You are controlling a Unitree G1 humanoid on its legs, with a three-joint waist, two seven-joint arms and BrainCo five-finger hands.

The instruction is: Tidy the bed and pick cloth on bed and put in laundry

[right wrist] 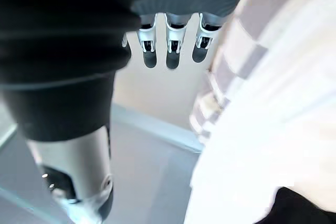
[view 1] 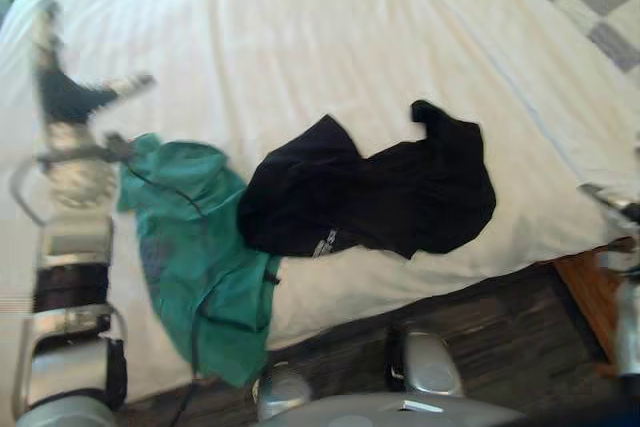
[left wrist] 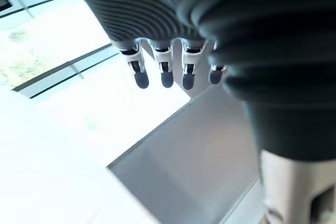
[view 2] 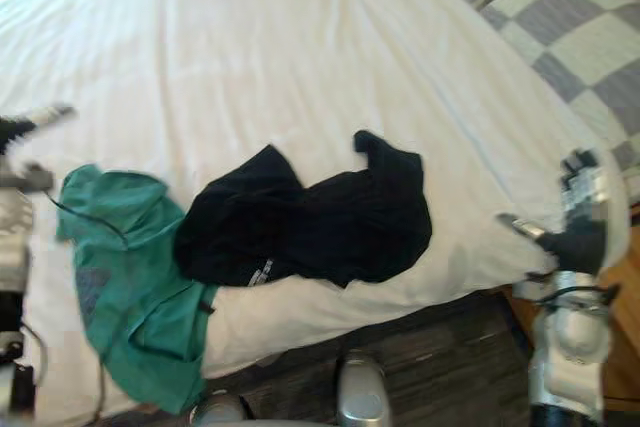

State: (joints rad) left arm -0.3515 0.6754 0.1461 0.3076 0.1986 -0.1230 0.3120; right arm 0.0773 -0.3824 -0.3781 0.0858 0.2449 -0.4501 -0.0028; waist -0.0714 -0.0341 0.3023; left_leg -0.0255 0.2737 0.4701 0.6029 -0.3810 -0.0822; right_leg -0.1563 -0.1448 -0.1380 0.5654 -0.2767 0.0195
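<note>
Empty, straight-fingered left hand [view 1: 75, 97] sits just beside crumpled green fabric shirt [view 1: 200, 257]; right hand [view 2: 575, 237], also straight-fingered and empty, is well apart from crumpled black garment [view 1: 370, 192].

Up top, the left hand [left wrist: 166, 67]: dark ribbed cover, silver fingers with rounded dark tips. The right hand [right wrist: 173, 45] matches. Along the left edge, a segmented silver-grey arm [view 1: 75, 237].

Both eye views sit up on the head, looking steeply down at the near edge of the bed [view 1: 330, 17], so they share the black garment [view 1: 370, 192] and green garment [view 1: 200, 247]. Wrist cams ride super close behind the left hand [left wrist: 166, 72] and right hand [right wrist: 173, 51]. The right one also catches the checked pillow [right wrist: 236, 61] and a bit of the black garment.
</note>
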